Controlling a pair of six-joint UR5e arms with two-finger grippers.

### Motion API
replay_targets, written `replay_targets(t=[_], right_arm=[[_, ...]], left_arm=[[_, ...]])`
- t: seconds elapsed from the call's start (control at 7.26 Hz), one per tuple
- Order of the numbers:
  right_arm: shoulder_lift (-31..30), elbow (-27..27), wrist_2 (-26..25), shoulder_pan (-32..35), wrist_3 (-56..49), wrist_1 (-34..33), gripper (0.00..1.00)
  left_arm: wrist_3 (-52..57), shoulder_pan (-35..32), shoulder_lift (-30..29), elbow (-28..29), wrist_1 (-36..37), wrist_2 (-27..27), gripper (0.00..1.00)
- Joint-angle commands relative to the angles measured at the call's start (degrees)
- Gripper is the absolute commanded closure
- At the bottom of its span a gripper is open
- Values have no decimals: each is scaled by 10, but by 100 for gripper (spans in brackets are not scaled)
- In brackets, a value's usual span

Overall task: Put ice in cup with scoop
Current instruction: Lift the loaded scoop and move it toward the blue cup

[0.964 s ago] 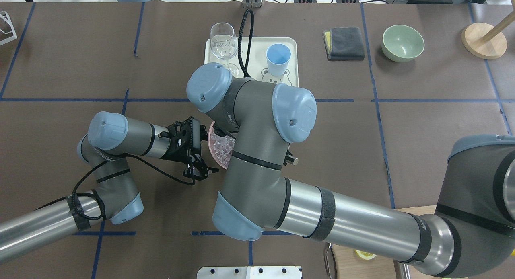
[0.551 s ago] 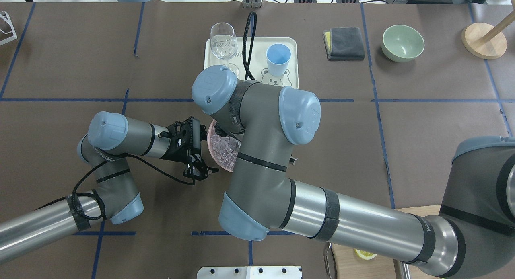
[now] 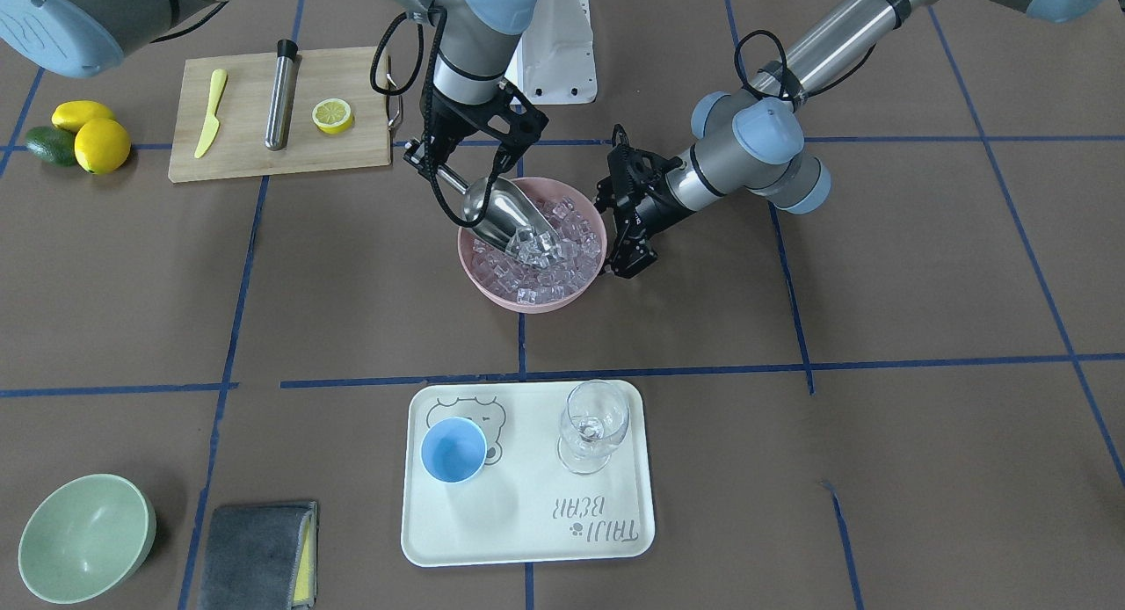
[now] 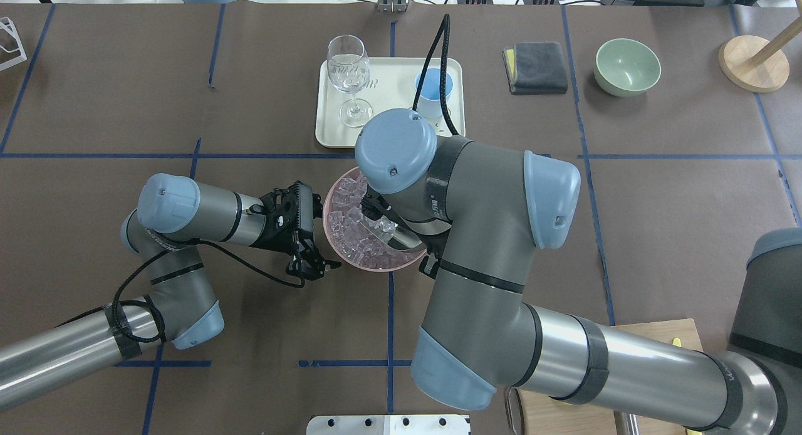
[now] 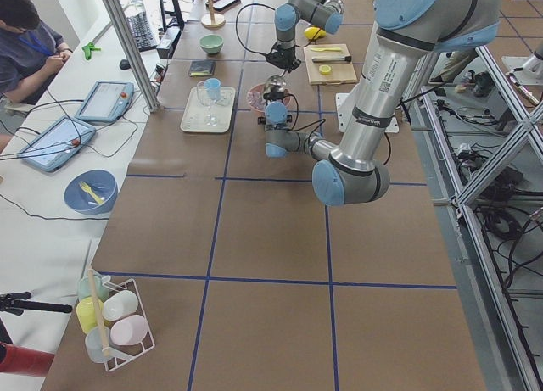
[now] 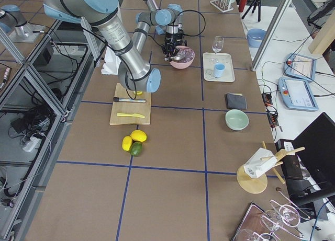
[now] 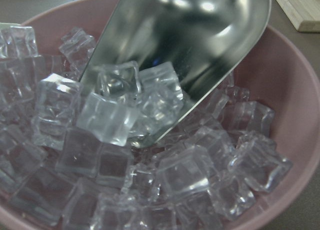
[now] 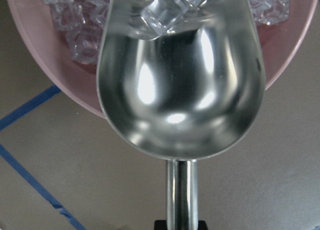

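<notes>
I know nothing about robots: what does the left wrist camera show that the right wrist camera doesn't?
Only the left wrist view shows the open front lip of the shiny steel scoop head-on, with clear ice cubes lying in its mouth, most of the pile below, and a pale wooden corner beyond the round pink bowl.

Only the right wrist view shows the scoop's thin straight handle and its rounded closed back end, over a wide stretch of brown table.

Both show the scoop's trough, some ice and the pink bowl.
</notes>
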Motion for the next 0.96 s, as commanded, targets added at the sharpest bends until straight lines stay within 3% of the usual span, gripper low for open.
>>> replay_targets(t=[0.0, 0.83], right_arm=[[-41, 37, 0, 0, 28, 52, 100], [-102, 110, -1, 4, 123, 163, 100]], left_arm=[[0, 0, 0, 0, 0, 0, 0], [-1, 0, 0, 0, 0, 0, 0]])
